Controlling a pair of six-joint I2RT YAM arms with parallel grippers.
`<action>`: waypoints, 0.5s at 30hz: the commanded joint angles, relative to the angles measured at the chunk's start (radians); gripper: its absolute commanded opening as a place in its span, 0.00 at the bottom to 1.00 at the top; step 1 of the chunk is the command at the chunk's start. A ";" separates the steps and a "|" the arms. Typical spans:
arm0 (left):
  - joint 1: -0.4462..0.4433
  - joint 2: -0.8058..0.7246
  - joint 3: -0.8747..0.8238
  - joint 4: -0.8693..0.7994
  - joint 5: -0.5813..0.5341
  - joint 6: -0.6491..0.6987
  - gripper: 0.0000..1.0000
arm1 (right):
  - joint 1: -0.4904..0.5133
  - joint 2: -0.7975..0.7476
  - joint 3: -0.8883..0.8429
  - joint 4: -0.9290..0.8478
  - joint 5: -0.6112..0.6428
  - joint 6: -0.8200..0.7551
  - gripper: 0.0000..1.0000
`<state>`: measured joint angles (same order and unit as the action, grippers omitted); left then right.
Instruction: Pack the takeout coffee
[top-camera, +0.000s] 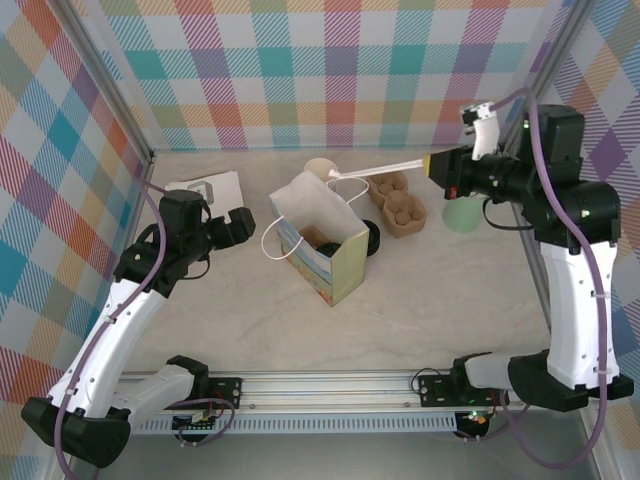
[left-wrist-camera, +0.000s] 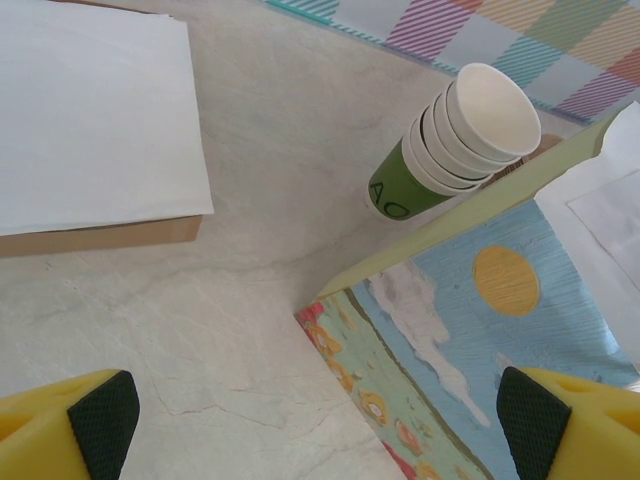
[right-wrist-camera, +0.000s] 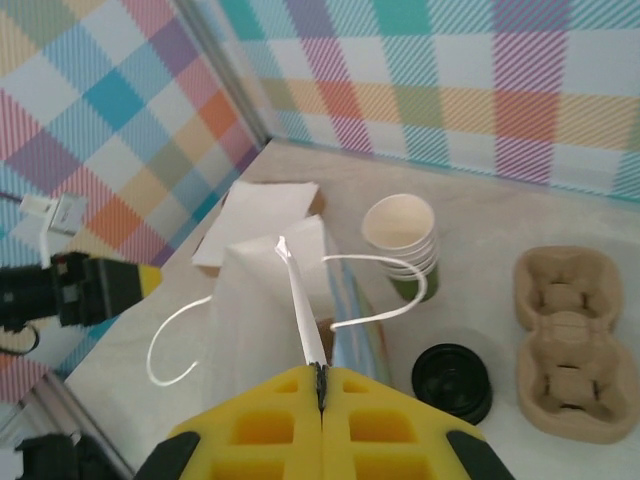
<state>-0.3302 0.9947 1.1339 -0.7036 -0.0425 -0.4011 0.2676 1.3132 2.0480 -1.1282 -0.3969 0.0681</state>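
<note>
The right tool (top-camera: 432, 165) is hanging over the far right of the table (top-camera: 450, 310). Its two yellow fingers (right-wrist-camera: 270, 420) are pressing together on the end of a thin white stick (top-camera: 380, 170). The stick is reaching leftward, and its far tip is showing from overhead just past the back rim of the paper bag (top-camera: 335, 265). I can't tell whether the tip is touching the bag's rim.

The bag is standing upright in the middle of the table, white inside and painted outside. A brownish shape (top-camera: 314, 237) is showing down in it, too shadowed for me to say what it is. The black lid (right-wrist-camera: 452, 380) is lying on the table just right of the bag. Seen from overhead, the bag's wall is cutting part of the lid off, and I cannot make out whether anything is sitting under it.

The left tool (top-camera: 240, 222) is hovering just left of the bag with its fingers wide apart, gripping nothing. From its wrist, the black pads (left-wrist-camera: 100, 415) are peeking in at the bottom corners.

On the far side of the bag a stack of nested cups (top-camera: 322, 170) is sitting on the table. A pulp cup carrier (top-camera: 397, 205) is lying to their right. A mint-green pot (top-camera: 460, 215) is sitting half hidden behind the right arm, and a pile of white paper (top-camera: 205, 188) is lying at the far left.
</note>
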 joint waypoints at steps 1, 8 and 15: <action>0.006 -0.005 0.014 0.001 -0.019 -0.015 0.95 | 0.103 0.040 0.011 -0.019 0.069 -0.033 0.07; 0.006 -0.010 0.007 -0.009 -0.033 -0.013 0.95 | 0.291 0.177 0.056 -0.048 0.228 -0.097 0.07; 0.006 -0.011 0.007 -0.013 -0.039 -0.008 0.95 | 0.395 0.325 0.120 -0.051 0.272 -0.132 0.07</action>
<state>-0.3302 0.9947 1.1339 -0.7044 -0.0654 -0.4042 0.6353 1.6100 2.1239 -1.1690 -0.1539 -0.0288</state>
